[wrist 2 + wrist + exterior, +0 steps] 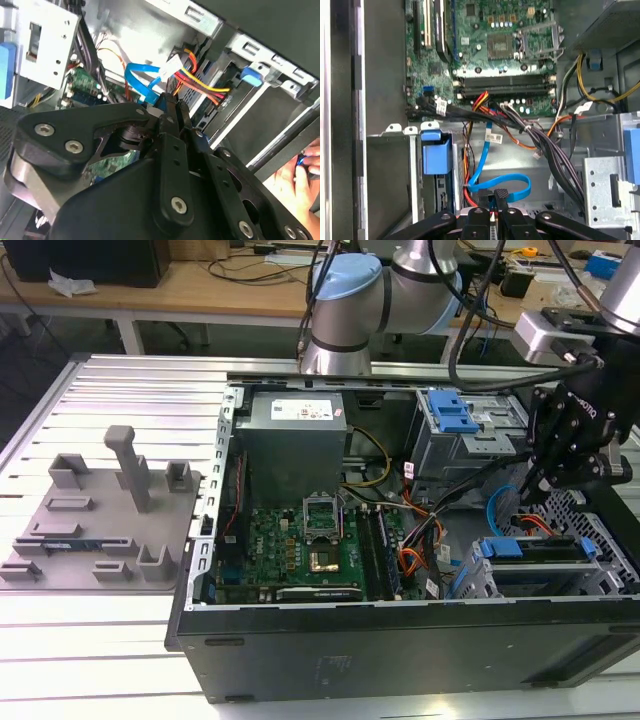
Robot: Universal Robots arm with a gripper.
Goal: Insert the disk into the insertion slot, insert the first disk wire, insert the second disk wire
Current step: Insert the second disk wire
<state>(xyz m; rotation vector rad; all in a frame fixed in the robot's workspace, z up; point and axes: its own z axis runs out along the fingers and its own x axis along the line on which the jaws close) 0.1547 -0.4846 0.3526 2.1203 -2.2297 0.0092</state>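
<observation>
The disk (537, 549), framed in its blue carrier (435, 156), lies inside the insertion slot (478, 578), the low grey cage at the exterior view's right. My black gripper (535, 485) hangs just behind that cage. In the first wrist view the gripper (495, 201) is shut on the black plug of a flat blue disk wire (512, 181), which loops beside the carrier. The second wrist view shows the same blue wire (141, 80) running out from the gripper (168, 103). A bundle of red, yellow and orange wires hangs close by.
The open computer case (400, 640) holds a motherboard (300, 545), a grey power supply (292, 435) and a taller cage with a blue latch (452, 415). A grey fixture plate (100, 515) lies at the exterior view's left. A person's hand (299, 172) rests at the case edge.
</observation>
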